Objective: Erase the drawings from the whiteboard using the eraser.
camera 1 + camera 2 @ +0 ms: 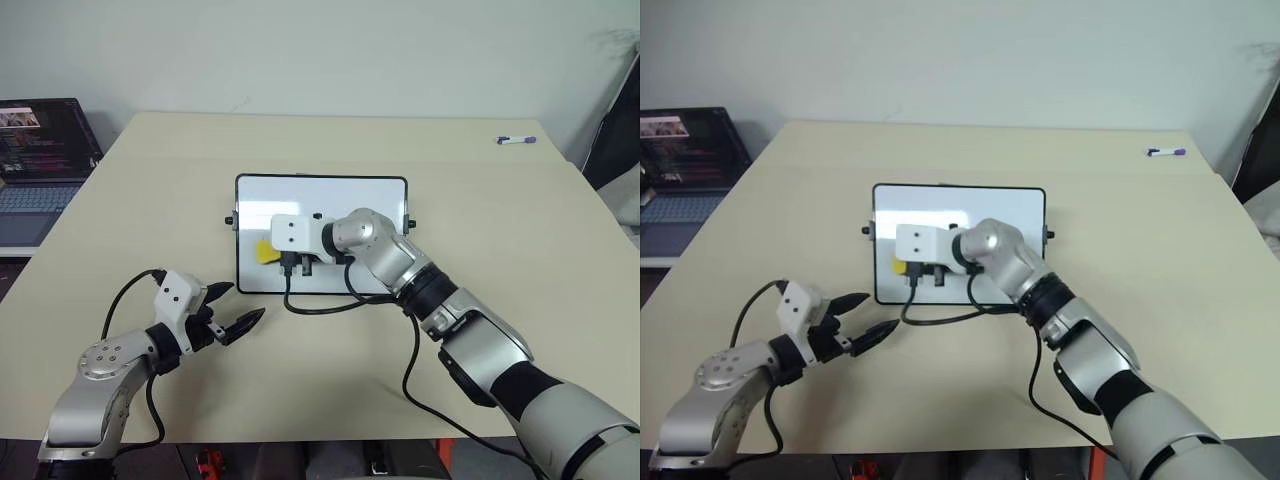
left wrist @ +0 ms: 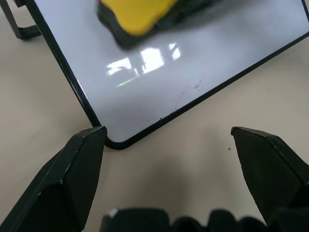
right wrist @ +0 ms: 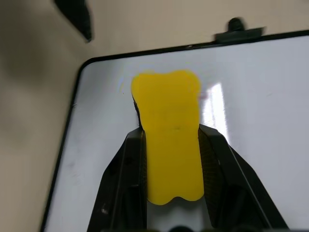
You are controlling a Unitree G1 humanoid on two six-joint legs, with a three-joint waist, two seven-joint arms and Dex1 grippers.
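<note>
The whiteboard [image 1: 340, 195] lies flat in the middle of the tan table, black-framed, with small knobs on its short sides. My right gripper [image 3: 169, 133] is shut on the yellow eraser [image 1: 266, 252], which is over the board's left part, near its left edge. The eraser's dark underside [image 2: 118, 36] faces the board. A faint reddish trace of the drawings [image 3: 205, 96] shows beside the eraser. My left gripper [image 1: 243, 300] is open and holds nothing, low over the table just off the board's near left corner [image 2: 116, 142].
A white marker pen with a purple cap [image 1: 516, 140] lies at the table's far right. An open laptop [image 1: 40, 160] stands off the table to the left. A black cable [image 1: 320, 305] loops from my right wrist across the table in front of the board.
</note>
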